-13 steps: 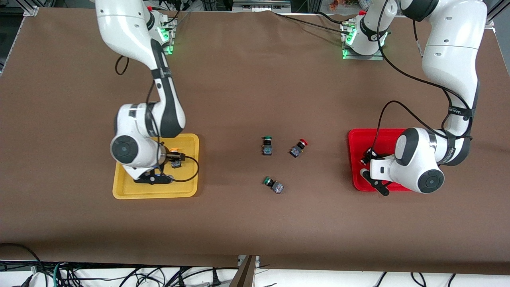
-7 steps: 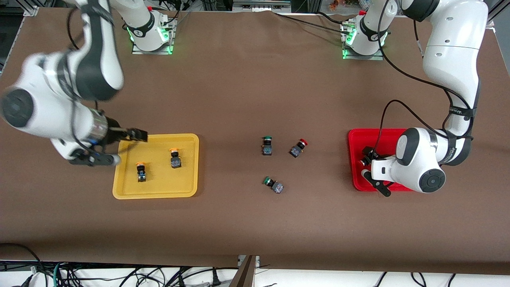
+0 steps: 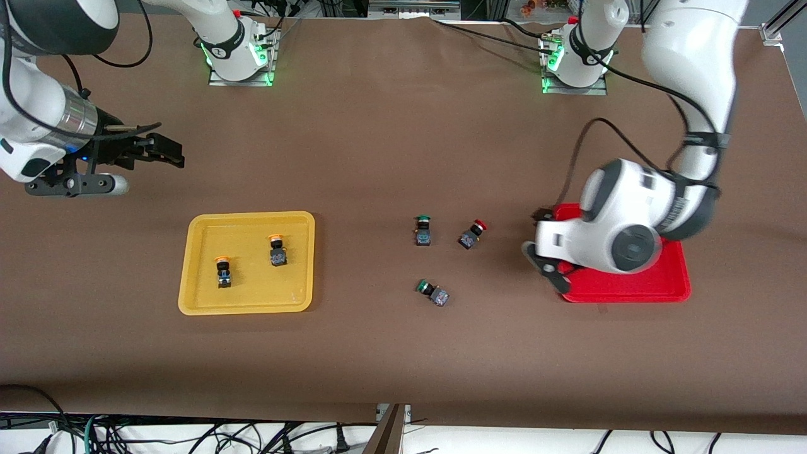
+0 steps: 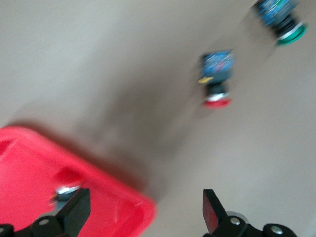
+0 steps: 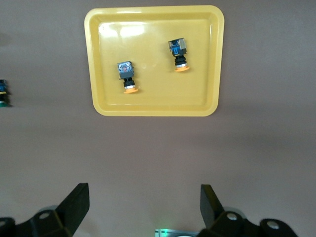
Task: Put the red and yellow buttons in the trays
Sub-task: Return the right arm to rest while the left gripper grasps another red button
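Observation:
The yellow tray (image 3: 246, 306) holds two yellow buttons (image 3: 222, 270) (image 3: 276, 250); they also show in the right wrist view (image 5: 127, 76) (image 5: 178, 54) in that tray (image 5: 153, 109). One red button (image 3: 471, 233) lies on the table between the trays, also in the left wrist view (image 4: 216, 79). The red tray (image 3: 630, 293) is mostly hidden under the left arm. My left gripper (image 3: 545, 221) (image 4: 143, 215) is open and empty over the tray's corner (image 4: 113, 207). A small blurred thing (image 4: 63, 190) lies in that tray. My right gripper (image 3: 169, 151) (image 5: 143, 205) is open, empty, raised over bare table.
Two green-capped buttons lie mid-table: one (image 3: 423, 230) beside the red button, one (image 3: 432, 292) nearer the front camera. The first shows in the left wrist view (image 4: 279, 17). The arm bases (image 3: 236, 57) (image 3: 574, 60) stand at the table's back edge.
My right gripper left the yellow tray, rose and swung away, leaving a second yellow button there. My left gripper moved from inside the red tray to its corner toward the table's middle.

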